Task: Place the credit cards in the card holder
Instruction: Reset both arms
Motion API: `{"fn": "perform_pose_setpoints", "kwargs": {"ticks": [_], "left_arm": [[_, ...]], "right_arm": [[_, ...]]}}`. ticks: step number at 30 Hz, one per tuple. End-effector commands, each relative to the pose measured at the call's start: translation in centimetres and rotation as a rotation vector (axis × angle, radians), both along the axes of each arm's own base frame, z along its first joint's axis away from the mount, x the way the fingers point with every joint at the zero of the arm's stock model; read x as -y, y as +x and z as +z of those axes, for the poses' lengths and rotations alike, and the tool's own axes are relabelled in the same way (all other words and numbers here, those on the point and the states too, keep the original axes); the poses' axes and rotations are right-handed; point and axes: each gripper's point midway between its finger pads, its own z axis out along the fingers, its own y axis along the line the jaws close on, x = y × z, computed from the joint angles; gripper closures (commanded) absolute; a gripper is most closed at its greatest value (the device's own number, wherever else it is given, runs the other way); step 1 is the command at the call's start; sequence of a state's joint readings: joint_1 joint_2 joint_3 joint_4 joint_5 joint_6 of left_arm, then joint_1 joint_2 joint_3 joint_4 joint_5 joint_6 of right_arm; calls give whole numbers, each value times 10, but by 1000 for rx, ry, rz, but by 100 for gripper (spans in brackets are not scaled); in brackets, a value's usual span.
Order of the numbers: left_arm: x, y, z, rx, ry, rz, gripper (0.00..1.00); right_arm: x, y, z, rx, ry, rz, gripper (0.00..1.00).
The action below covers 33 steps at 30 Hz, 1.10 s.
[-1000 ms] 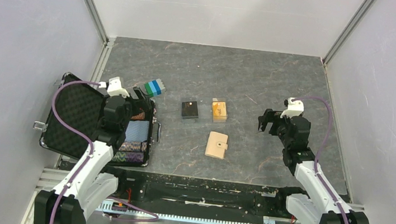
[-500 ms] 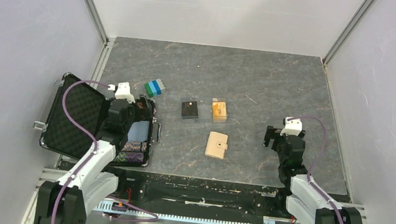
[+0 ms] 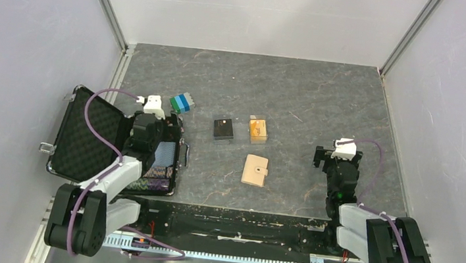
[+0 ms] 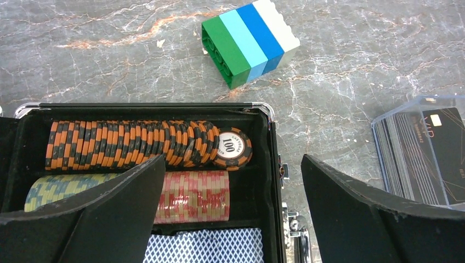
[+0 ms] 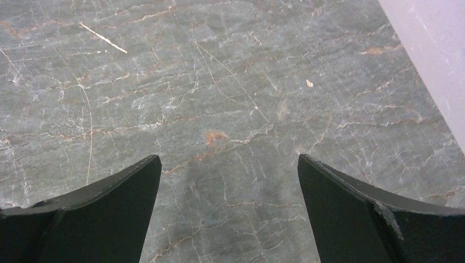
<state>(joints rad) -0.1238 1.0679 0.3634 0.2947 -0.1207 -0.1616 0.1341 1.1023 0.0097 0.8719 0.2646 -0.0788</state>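
Note:
The card holder point(image 3: 255, 170), a flat tan wallet with a small snap tab, lies closed on the grey table point(image 3: 300, 99) near the front centre. The credit cards are in the clear-lidded black box. My left gripper point(image 3: 159, 125) point(image 4: 231, 159) hangs open over the open chip case point(image 3: 84, 134), with nothing between its fingers point(image 4: 109, 208). My right gripper point(image 3: 320, 158) point(image 5: 228, 158) is open over bare table, well right of the wallet, and holds nothing.
A small black box point(image 3: 222, 129), whose clear lid shows stacked dark cards point(image 4: 422, 156), sits beside an orange clear-lidded box point(image 3: 258, 129). A green, blue and white brick block point(image 3: 182, 102) point(image 4: 249, 41) stands behind the case. Poker chips point(image 4: 148, 143) and a blue-patterned deck point(image 4: 203, 246) fill the case.
Both arms have lowered their grippers. The right gripper has come nearer the front edge. The left has shifted slightly over the case. Both stayed open.

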Motion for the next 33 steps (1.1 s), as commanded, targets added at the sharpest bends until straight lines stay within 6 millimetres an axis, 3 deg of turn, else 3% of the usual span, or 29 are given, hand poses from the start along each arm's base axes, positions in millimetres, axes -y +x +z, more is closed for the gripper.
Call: {"fn": "perform_pose_setpoints", "kwargs": {"ticks": [1, 4, 11, 13, 17, 25, 28, 33], "left_arm": [[-2, 13, 6, 79, 49, -22, 0], [2, 13, -4, 72, 48, -47, 0], [17, 29, -1, 96, 56, -141, 0], [27, 35, -1, 100, 56, -202, 0], [39, 48, -3, 90, 54, -272, 0], [41, 69, -22, -71, 50, -277, 0], [45, 68, -22, -72, 61, -314, 0], [31, 54, -5, 54, 80, -239, 0]], "right_arm": [[7, -4, 6, 61, -39, -20, 2], [8, 3, 9, 67, -35, -31, 2], [4, 23, 8, 21, -62, -8, 2], [-3, 21, 12, 48, -79, 40, 2], [8, 18, 18, 89, -89, 0, 2], [7, 5, 16, 147, -64, 39, 2], [8, 5, 16, 148, -64, 37, 2], [14, 0, 17, 162, -56, -2, 2]]}}
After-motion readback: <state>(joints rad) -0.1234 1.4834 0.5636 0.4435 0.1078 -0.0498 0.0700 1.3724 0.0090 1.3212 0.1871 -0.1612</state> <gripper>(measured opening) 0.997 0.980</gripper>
